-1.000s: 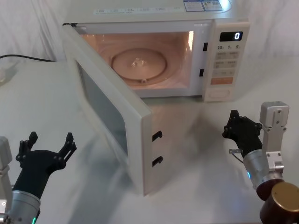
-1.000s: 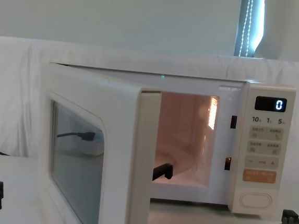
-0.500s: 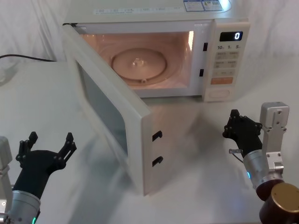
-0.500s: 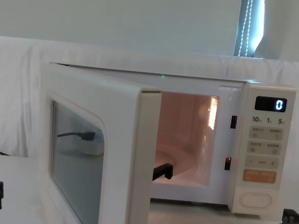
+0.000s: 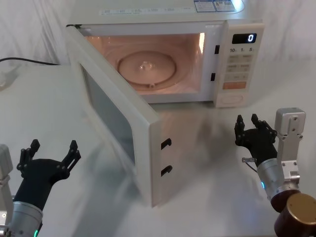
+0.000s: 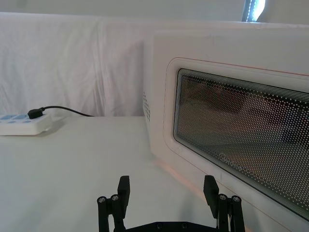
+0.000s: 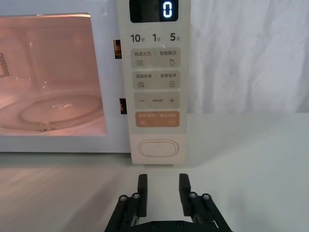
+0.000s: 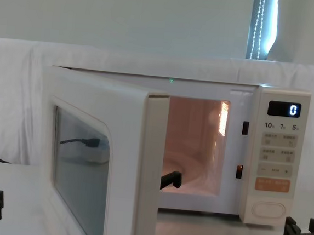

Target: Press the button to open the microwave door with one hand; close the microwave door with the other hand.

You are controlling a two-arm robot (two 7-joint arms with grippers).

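The cream microwave (image 5: 163, 16) stands at the back of the table with its cavity lit. The microwave door (image 5: 114, 114) is swung wide open toward my left side, its free edge facing me; it also appears in the left wrist view (image 6: 231, 145) and the chest view (image 8: 86, 166). The button (image 5: 232, 100) sits at the bottom of the control strip, below the orange key (image 7: 158, 149). My right gripper (image 5: 248, 122) hovers in front of the button, a short way off, open with a narrow gap (image 7: 162, 188). Left of the door, my left gripper (image 5: 54, 147) is wide open and empty (image 6: 167, 188).
A white power strip (image 6: 24, 124) with a black cable (image 5: 24, 61) lies at the far left of the white-clothed table. The glass turntable (image 5: 148, 66) sits inside the cavity. White cloth hangs behind the oven. Bare tabletop lies between the door edge and my right gripper.
My right gripper's fingers have parted from shut to a narrow open gap. The door and the left arm have not moved.
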